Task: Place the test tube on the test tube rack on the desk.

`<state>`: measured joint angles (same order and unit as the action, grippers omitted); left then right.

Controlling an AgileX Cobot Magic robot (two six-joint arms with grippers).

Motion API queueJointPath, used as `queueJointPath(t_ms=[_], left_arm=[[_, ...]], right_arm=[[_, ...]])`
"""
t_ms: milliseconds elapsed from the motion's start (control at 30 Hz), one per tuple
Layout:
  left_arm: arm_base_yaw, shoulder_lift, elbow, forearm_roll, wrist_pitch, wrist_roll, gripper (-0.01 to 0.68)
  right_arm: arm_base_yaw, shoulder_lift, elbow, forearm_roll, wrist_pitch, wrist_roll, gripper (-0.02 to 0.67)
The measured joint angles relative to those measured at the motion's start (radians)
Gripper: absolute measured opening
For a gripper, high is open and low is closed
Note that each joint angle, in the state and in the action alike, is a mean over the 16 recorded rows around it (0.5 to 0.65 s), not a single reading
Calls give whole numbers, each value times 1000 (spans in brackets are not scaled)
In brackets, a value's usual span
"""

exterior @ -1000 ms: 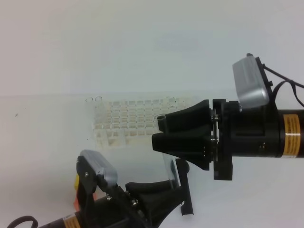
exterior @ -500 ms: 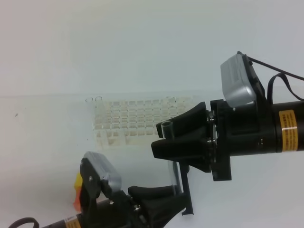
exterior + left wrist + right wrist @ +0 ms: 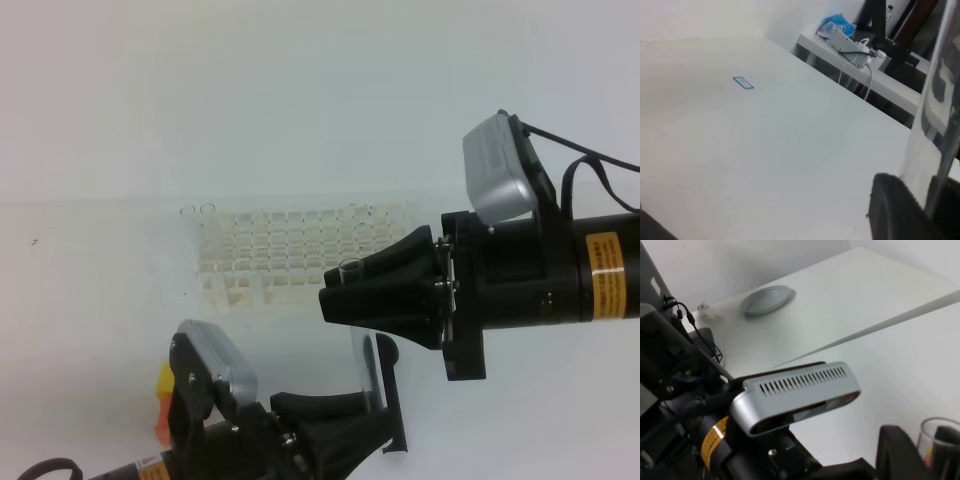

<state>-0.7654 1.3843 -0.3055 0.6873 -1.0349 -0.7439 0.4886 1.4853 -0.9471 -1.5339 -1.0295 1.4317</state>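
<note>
The test tube [image 3: 358, 345] stands upright above the desk [image 3: 100, 320], clear and hard to see. My right gripper [image 3: 338, 283] reaches in from the right, its jaws closed around the tube's open rim. My left gripper [image 3: 381, 378] comes up from the bottom edge with the tube's lower part between its fingers; whether they still press on it I cannot tell. The left wrist view shows the glass test tube [image 3: 927, 145] beside a black finger pad [image 3: 890, 210]. In the right wrist view the tube's rim [image 3: 939, 426] sits against a black finger [image 3: 897, 452]. The white test tube rack [image 3: 285, 255] stands behind.
An orange object [image 3: 160, 405] lies by the left arm at the bottom left. The left arm's grey camera housing [image 3: 795, 390] shows in the right wrist view. A grey round dish [image 3: 767, 300] lies on a far surface. A side table with a power strip [image 3: 850, 42] stands beyond the desk.
My right gripper moved slightly left and down and closed its jaws onto the tube's rim. The left gripper's fingers look about as close around the lower tube as before.
</note>
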Motion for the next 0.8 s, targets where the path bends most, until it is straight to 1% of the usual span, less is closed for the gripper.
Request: queueJointPath(t_ms=[67, 133, 233, 367, 433, 467, 533, 600, 633, 800], left_arm=[[0, 0, 0, -2, 2, -13, 139], [0, 0, 0, -5, 7, -28, 219], [0, 0, 0, -10, 13, -53, 350], [0, 0, 0, -15, 21, -96, 506], [0, 0, 0, -11, 26, -119, 558], [0, 0, 0, -9, 29, -129, 574], [0, 0, 0, 0, 38, -145, 575], [0, 0, 0, 14, 48, -156, 537], [0, 0, 0, 22, 53, -161, 503], [0, 0, 0, 53, 80, -177, 291]], right_arm=[[0, 0, 0, 0, 1, 0, 144], [0, 0, 0, 1, 3, 0, 127], [0, 0, 0, 1, 7, -5, 123], [0, 0, -3, 0, 17, -17, 123], [0, 0, -8, 0, 21, -24, 123], [0, -1, -12, -2, 24, -27, 123], [0, -5, -23, -8, 30, -32, 122], [0, -12, -40, -22, 40, -34, 122], [0, -18, -50, -32, 47, -33, 122], [0, -62, -115, -99, 96, -2, 122]])
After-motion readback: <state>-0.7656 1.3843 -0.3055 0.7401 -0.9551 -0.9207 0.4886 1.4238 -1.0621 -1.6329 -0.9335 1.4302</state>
